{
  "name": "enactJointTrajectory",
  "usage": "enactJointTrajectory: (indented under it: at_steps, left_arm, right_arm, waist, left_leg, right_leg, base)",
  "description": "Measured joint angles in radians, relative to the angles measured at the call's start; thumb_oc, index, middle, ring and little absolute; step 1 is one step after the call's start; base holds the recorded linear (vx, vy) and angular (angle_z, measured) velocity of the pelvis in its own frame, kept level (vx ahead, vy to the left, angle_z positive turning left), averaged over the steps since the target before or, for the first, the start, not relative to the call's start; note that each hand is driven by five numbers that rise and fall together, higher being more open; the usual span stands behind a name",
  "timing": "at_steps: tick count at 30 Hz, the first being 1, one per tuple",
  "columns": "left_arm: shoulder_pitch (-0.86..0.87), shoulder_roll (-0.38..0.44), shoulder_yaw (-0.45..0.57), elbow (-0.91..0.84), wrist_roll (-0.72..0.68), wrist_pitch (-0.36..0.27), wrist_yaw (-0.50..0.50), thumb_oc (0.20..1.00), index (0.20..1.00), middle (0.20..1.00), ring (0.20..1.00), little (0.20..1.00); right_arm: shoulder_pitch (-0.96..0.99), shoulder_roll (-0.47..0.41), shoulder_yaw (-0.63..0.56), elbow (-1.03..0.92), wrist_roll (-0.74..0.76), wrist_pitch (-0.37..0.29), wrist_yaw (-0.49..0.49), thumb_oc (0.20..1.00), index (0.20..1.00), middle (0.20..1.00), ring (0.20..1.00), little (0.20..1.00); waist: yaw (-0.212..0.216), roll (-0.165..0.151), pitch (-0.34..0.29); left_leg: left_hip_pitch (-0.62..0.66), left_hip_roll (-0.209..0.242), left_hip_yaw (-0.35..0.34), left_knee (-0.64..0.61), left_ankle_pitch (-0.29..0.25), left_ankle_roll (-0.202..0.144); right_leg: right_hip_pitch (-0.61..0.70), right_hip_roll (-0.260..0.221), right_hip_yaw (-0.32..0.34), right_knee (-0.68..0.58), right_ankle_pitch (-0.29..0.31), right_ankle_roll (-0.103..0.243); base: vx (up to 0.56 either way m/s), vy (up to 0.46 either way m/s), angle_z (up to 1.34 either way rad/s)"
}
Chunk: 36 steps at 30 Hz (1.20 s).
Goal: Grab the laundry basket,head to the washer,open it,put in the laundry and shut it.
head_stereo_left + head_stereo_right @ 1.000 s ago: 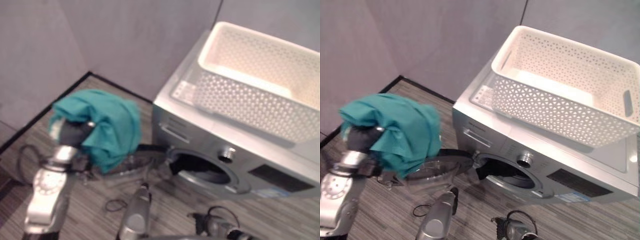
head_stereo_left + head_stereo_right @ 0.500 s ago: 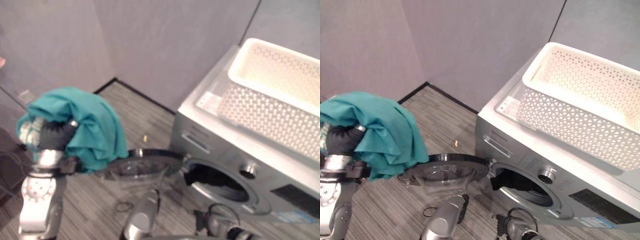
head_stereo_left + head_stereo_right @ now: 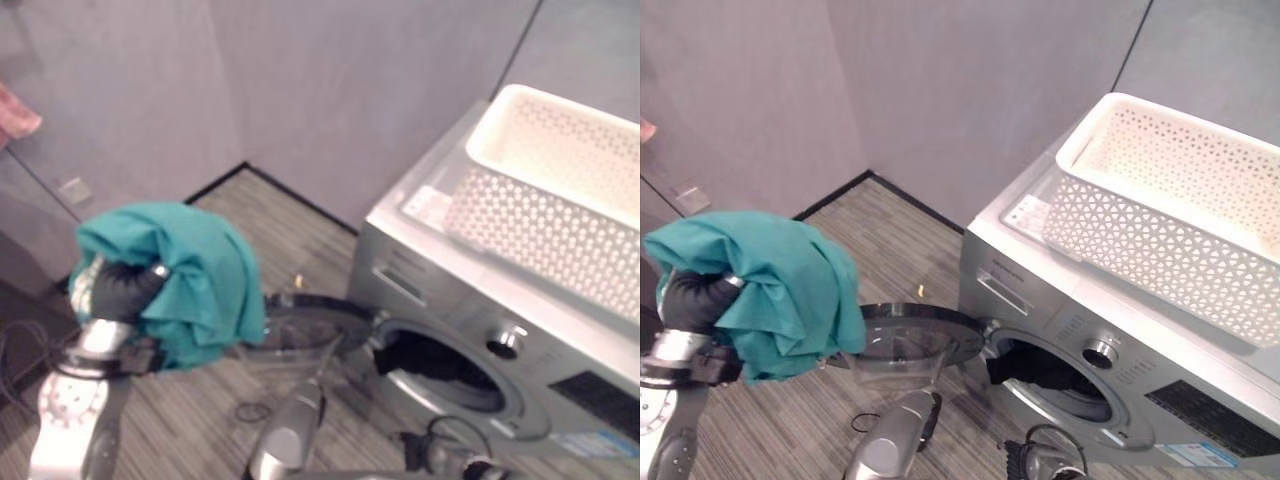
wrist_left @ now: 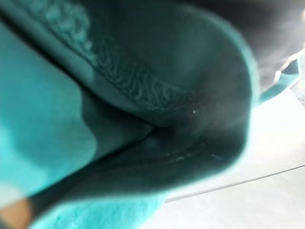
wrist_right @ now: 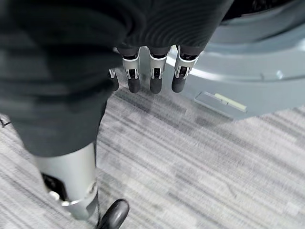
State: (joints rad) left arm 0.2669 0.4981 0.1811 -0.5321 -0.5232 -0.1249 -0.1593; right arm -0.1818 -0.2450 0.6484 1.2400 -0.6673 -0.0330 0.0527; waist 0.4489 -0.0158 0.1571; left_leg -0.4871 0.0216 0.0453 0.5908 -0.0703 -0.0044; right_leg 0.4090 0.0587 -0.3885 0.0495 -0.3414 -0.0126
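A teal cloth (image 3: 775, 280) is draped over my left hand (image 3: 695, 300), which is raised to the left of the washer (image 3: 1030, 295). The cloth (image 4: 95, 95) covers that hand's fingers, and only its dark ribbed cover shows. The silver washer's round door (image 3: 915, 325) stands swung open towards the left. Dark laundry (image 3: 1040, 368) lies in the drum opening. A white perforated laundry basket (image 3: 1140, 235) stands on top of the washer and looks empty. My right hand (image 5: 152, 78) hangs low over the floor beside the washer's front, fingers straight and holding nothing.
Grey walls meet in a corner behind the washer, with a black skirting along the striped wood-look floor (image 3: 870, 230). A wall socket (image 3: 72, 188) sits low on the left wall. Something pink (image 3: 15, 110) shows at the far left edge.
The whole picture has shifted as the camera moved. My left hand still holds the teal cloth up, left of the open door. The washer and basket stand as before.
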Motion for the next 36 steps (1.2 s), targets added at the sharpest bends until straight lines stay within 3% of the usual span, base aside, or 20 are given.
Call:
enactJointTrajectory:
  at_steps: [1,3,5,9,12,13,14,15,16,17,18,19,20,22,23,24,25,28,33,36]
  left_arm:
    - [-0.007,0.008,-0.034,0.008,-0.003,0.0,-0.003,0.2,0.2,0.2,0.2,0.2]
    - [-0.004,0.04,-0.054,0.027,-0.01,0.006,-0.023,0.2,0.2,0.2,0.2,0.2]
    - [0.007,0.035,-0.076,0.061,-0.032,0.008,-0.026,0.2,0.2,0.2,0.2,0.2]
    - [0.049,0.039,-0.104,0.074,-0.053,0.023,-0.047,0.2,0.2,0.2,0.2,0.2]
    - [0.113,0.049,-0.103,0.074,-0.055,0.03,-0.047,0.2,0.2,0.2,0.2,0.2]
    - [0.1,0.019,-0.125,0.091,-0.056,0.033,-0.042,0.2,0.2,0.2,0.2,0.2]
    - [0.102,0.022,-0.153,0.103,-0.06,0.034,-0.04,0.2,0.2,0.2,0.2,0.2]
    - [0.102,0.047,-0.152,0.102,-0.06,0.034,-0.043,0.2,0.2,0.2,0.2,0.2]
    - [0.058,0.085,-0.149,0.133,-0.059,0.049,-0.043,0.2,0.2,0.2,0.2,0.2]
    - [0.037,0.098,-0.146,0.149,-0.059,0.051,-0.039,0.2,0.2,0.2,0.2,0.2]
    - [0.031,0.105,-0.148,0.154,-0.059,0.051,-0.039,0.2,0.2,0.2,0.2,0.2]
    - [0.014,0.096,-0.152,0.155,-0.059,0.051,-0.042,0.2,0.2,0.2,0.2,0.2]
    - [-0.005,0.085,-0.173,0.154,-0.059,0.055,-0.035,0.2,0.2,0.2,0.2,0.2]
    - [-0.023,0.077,-0.182,0.142,-0.059,0.055,-0.036,0.2,0.2,0.2,0.2,0.2]
    - [-0.027,0.073,-0.181,0.14,-0.06,0.055,-0.036,0.2,0.2,0.2,0.2,0.2]
    - [-0.063,0.069,-0.208,0.139,-0.069,0.055,-0.029,0.2,0.2,0.2,0.2,0.2]
    - [-0.119,0.066,-0.268,0.139,-0.071,0.054,-0.021,0.2,0.2,0.2,0.2,0.2]
    - [-0.181,0.063,-0.342,0.133,-0.071,0.054,-0.021,0.2,0.2,0.2,0.2,0.2]
    - [-0.21,0.045,-0.4,0.152,-0.071,0.049,-0.028,0.2,0.2,0.2,0.2,0.2]
    - [-0.227,0.031,-0.4,0.194,-0.081,0.047,-0.038,0.2,0.2,0.2,0.2,0.2]
  right_arm:
    - [-0.007,-0.014,-0.018,0.0,0.0,-0.001,-0.005,1.0,1.0,1.0,1.0,1.0]
    - [-0.013,-0.028,-0.032,0.012,0.004,0.003,-0.017,1.0,1.0,1.0,1.0,1.0]
    - [-0.042,-0.043,-0.098,0.015,0.042,0.003,-0.034,1.0,1.0,1.0,1.0,1.0]
    - [-0.037,-0.022,-0.102,0.013,0.095,0.003,-0.045,1.0,1.0,1.0,1.0,1.0]
    - [0.01,-0.015,-0.091,0.005,0.121,0.005,-0.039,1.0,1.0,1.0,1.0,1.0]
    - [0.019,-0.042,-0.085,0.001,0.124,0.002,-0.029,1.0,1.0,1.0,1.0,1.0]
    - [0.026,-0.047,-0.081,-0.005,0.129,0.005,-0.025,1.0,1.0,1.0,1.0,1.0]
    - [0.031,-0.041,-0.091,-0.016,0.146,0.016,-0.041,1.0,1.0,1.0,1.0,1.0]
    - [0.035,-0.023,-0.1,-0.022,0.165,0.017,-0.04,1.0,1.0,1.0,1.0,1.0]
    - [0.033,-0.013,-0.093,-0.032,0.165,0.015,-0.026,1.0,1.0,1.0,1.0,1.0]
    - [0.041,-0.003,-0.09,-0.048,0.165,0.016,-0.022,1.0,1.0,1.0,1.0,1.0]
    - [0.049,-0.001,-0.087,-0.047,0.165,0.015,-0.023,1.0,1.0,1.0,1.0,1.0]
    - [0.064,0.007,-0.09,-0.044,0.163,0.023,-0.016,1.0,1.0,1.0,1.0,1.0]
    - [0.072,0.003,-0.093,-0.046,0.161,0.03,-0.019,1.0,1.0,1.0,1.0,1.0]
    - [0.072,0.002,-0.097,-0.047,0.16,0.031,-0.021,1.0,1.0,1.0,1.0,1.0]
    - [0.072,-0.002,-0.099,-0.046,0.159,0.031,-0.024,1.0,1.0,1.0,1.0,1.0]
    - [0.072,-0.029,-0.107,-0.047,0.158,0.033,-0.021,1.0,1.0,1.0,1.0,1.0]
    - [0.07,-0.036,-0.094,-0.047,0.156,0.036,-0.012,1.0,1.0,1.0,1.0,1.0]
    - [0.079,-0.024,-0.086,-0.048,0.141,0.033,0.009,1.0,1.0,1.0,1.0,1.0]
    - [0.075,-0.003,-0.089,-0.059,0.116,0.035,0.018,1.0,1.0,1.0,1.0,1.0]
  waist:
    - [-0.007,0.028,0.017]
    - [-0.01,0.038,0.027]
    - [-0.021,0.075,0.049]
    - [-0.045,0.076,0.059]
    - [-0.091,0.073,0.069]
    - [-0.111,0.117,0.085]
    - [-0.131,0.152,0.071]
    - [-0.137,0.126,0.072]
    - [-0.17,0.04,0.07]
    - [-0.153,-0.002,0.064]
    - [-0.148,-0.033,0.05]
    - [-0.171,-0.054,0.039]
    - [-0.178,-0.063,0.034]
    - [-0.194,-0.064,0.017]
    - [-0.196,-0.061,0.014]
    - [-0.226,-0.041,0.004]
    - [-0.25,-0.018,-0.009]
    - [-0.284,0.032,-0.034]
    - [-0.314,0.072,-0.097]
    - [-0.334,0.066,-0.102]
  left_leg:
    - [0.01,0.003,-0.029,-0.02,0.017,-0.001]
    - [0.015,0.0,-0.036,-0.047,0.042,-0.001]
    - [0.013,0.012,-0.041,-0.06,0.074,-0.007]
    - [0.022,0.044,-0.023,-0.138,0.143,-0.022]
    - [0.105,0.067,-0.001,-0.32,0.245,-0.038]
    - [0.168,0.086,-0.042,-0.421,0.282,-0.092]
    - [0.19,0.112,-0.082,-0.503,0.302,-0.152]
    - [0.186,0.103,-0.074,-0.502,0.245,-0.143]
    - [0.093,0.063,-0.092,-0.301,0.169,-0.078]
    - [0.043,0.045,-0.141,-0.112,0.133,-0.023]
    - [0.034,0.044,-0.152,-0.039,0.127,-0.016]
    - [0.051,0.056,-0.159,-0.002,0.126,-0.019]
    - [0.094,0.051,-0.208,0.04,0.068,-0.026]
    - [0.231,0.045,-0.267,-0.041,-0.011,-0.042]
    - [0.258,0.047,-0.267,-0.08,-0.025,-0.046]
    - [0.353,0.063,-0.238,-0.251,-0.043,-0.064]
    - [0.448,0.086,-0.184,-0.427,-0.023,-0.065]
    - [0.552,0.107,-0.151,-0.534,-0.005,-0.068]
    - [0.63,0.06,-0.077,-0.625,0.0,-0.062]
    - [0.648,0.016,-0.057,-0.661,0.003,-0.06]
  right_leg:
    - [-0.02,0.008,-0.017,0.051,-0.008,-0.013]
    - [-0.042,0.006,-0.013,0.091,-0.033,-0.044]
    - [-0.038,0.024,-0.012,0.082,-0.034,-0.028]
    - [-0.055,0.056,-0.012,0.058,-0.026,-0.016]
    - [-0.08,0.076,-0.01,0.076,0.013,-0.021]
    - [-0.137,0.077,-0.02,0.222,0.018,-0.05]
    - [-0.208,0.091,-0.001,0.291,-0.032,-0.144]
    - [-0.248,0.074,0.018,0.241,-0.023,-0.166]
    - [-0.262,0.023,0.01,0.167,0.004,-0.143]
    - [-0.269,0.01,0.026,0.157,0.016,-0.141]
    - [-0.269,0.007,0.037,0.124,0.036,-0.143]
    - [-0.261,0.006,0.032,0.086,0.069,-0.124]
    - [-0.256,0.009,0.048,0.072,0.083,-0.09]
    - [-0.231,0.007,0.081,0.027,0.118,-0.033]
    - [-0.231,0.005,0.082,0.024,0.126,-0.024]
    - [-0.232,0.002,0.088,0.024,0.145,0.003]
    - [-0.231,-0.006,0.084,0.027,0.153,0.012]
    - [-0.214,-0.011,0.079,0.028,0.198,0.054]
    - [-0.19,-0.062,0.119,-0.037,0.232,0.042]
    - [-0.181,-0.105,0.127,-0.084,0.251,0.034]
  base:
    - [-0.16,0.0,0.61]
    - [-0.14,0.016,0.3]
    - [-0.14,-0.006,0.08]
    - [-0.1,-0.005,-0.04]
    - [-0.12,0.034,-0.07]
    - [-0.16,0.051,0.0]
    - [-0.02,0.053,0.09]
    - [-0.03,0.078,0.33]
    - [-0.07,0.095,0.0]
    - [-0.02,0.149,-0.14]
    - [0.01,0.181,-0.21]
    - [0.13,0.227,-0.07]
    - [0.13,0.181,-0.11]
    - [0.12,0.202,-0.33]
    - [0.07,0.24,-0.23]
    - [0.05,0.258,-0.04]
    - [0.05,0.258,-0.02]
    - [0.04,0.241,-0.28]
    - [0.0,0.183,-0.61]
    - [-0.05,0.201,-0.34]
